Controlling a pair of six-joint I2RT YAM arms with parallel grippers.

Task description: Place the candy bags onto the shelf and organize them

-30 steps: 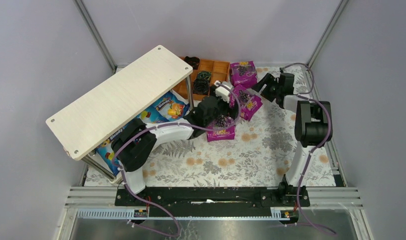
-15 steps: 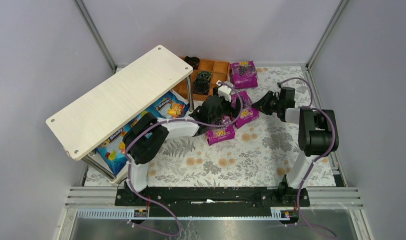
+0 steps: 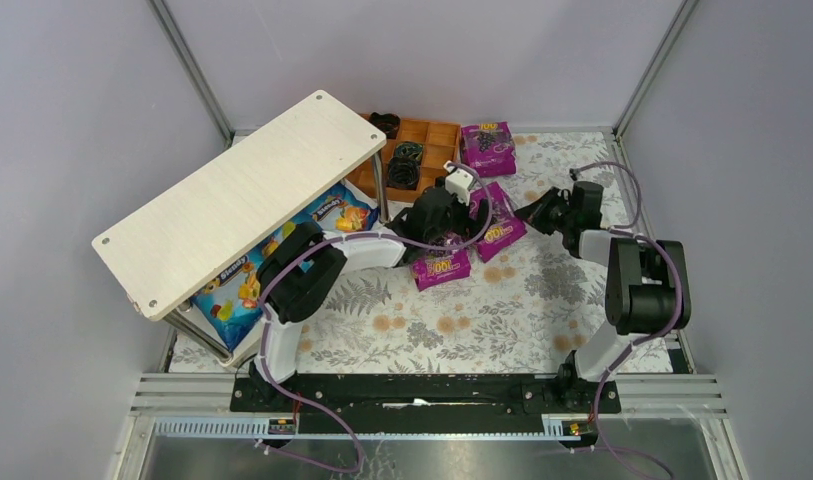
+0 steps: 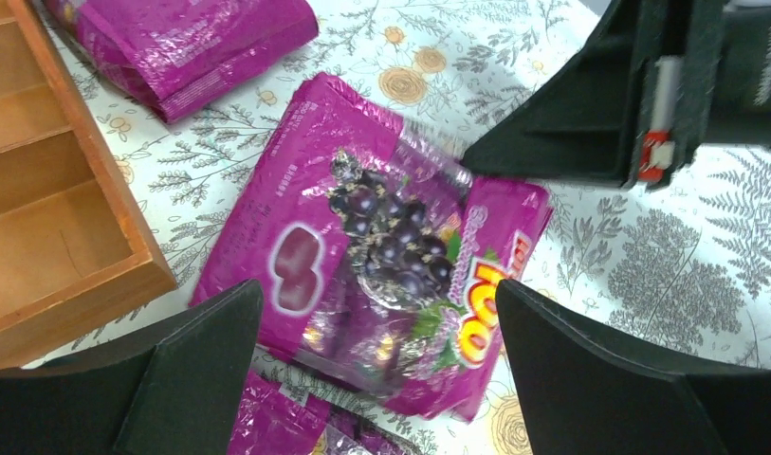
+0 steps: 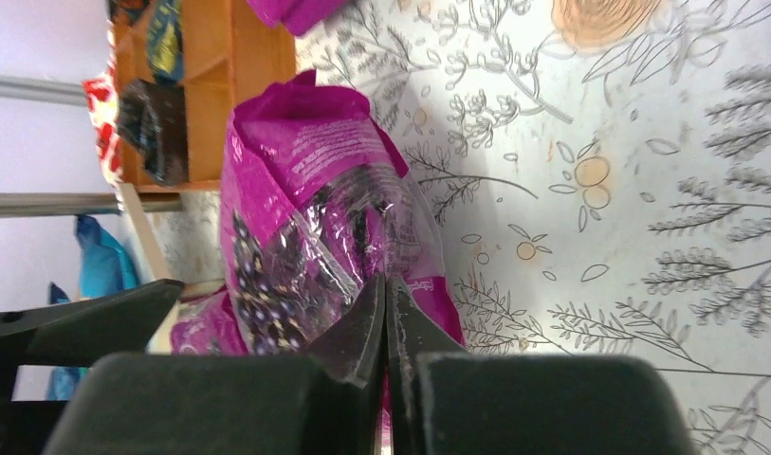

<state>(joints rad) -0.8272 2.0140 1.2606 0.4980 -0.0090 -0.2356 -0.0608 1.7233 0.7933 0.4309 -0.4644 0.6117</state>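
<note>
Wrist-side: right tool (image 5: 386,282) tight on bag (image 5: 305,190)

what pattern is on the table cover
White cloth printed with grey leaves and orange flowers; clearest in the right wrist view.

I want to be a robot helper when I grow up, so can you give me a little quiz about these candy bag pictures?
1. True or false: the right gripper pinches a purple candy bag.
2. Where on the shelf do the blue candy bags lie? A: on the top board. B: on the lower tier, under the top board. C: hanging from a post.
3. How many purple candy bags show from above?
Key: 1 true; 2 B; 3 three.
</note>
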